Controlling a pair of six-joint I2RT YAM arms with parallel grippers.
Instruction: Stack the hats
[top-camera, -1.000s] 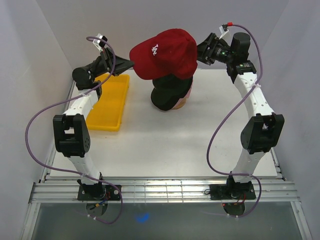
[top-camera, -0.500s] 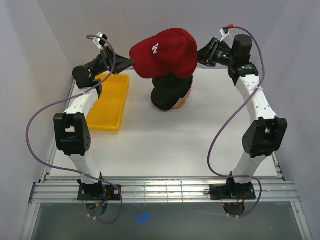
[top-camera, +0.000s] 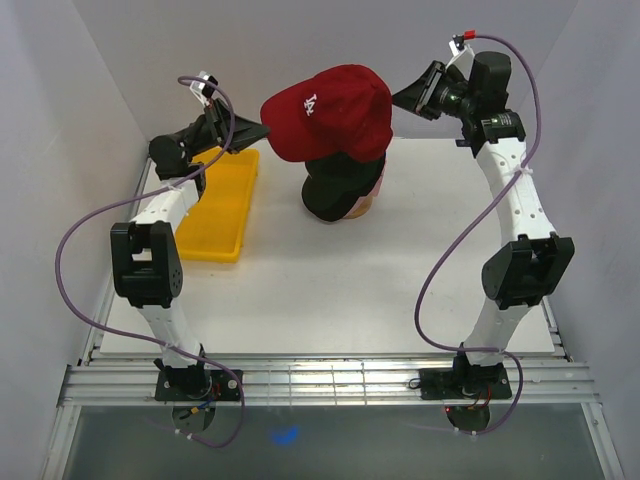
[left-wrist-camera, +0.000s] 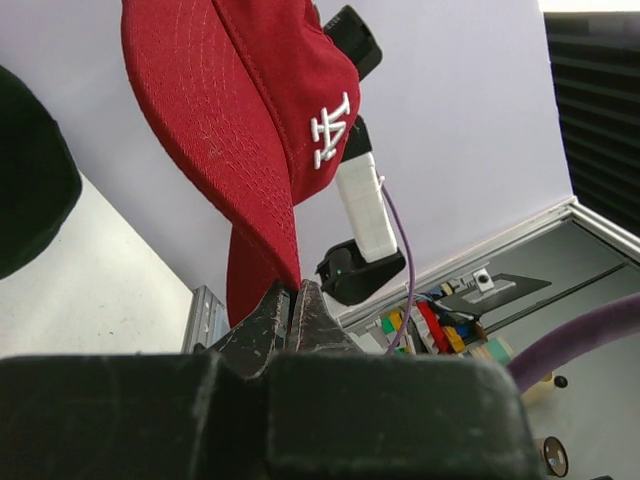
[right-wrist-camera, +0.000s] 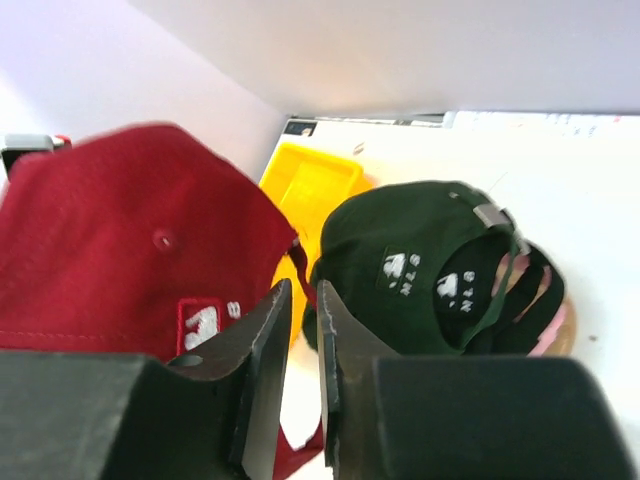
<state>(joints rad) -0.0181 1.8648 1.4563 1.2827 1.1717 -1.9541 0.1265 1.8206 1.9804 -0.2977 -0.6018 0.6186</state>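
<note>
The red hat (top-camera: 330, 110) hung at the upper middle of the top view, above the dark hats (top-camera: 338, 185) stacked on the white surface (top-camera: 330, 290). The left fingers (left-wrist-camera: 275, 308) were clamped on its brim; the right fingers (right-wrist-camera: 268, 325), at upper right near its back, stood a thin slit apart, with its red cloth between them
</note>
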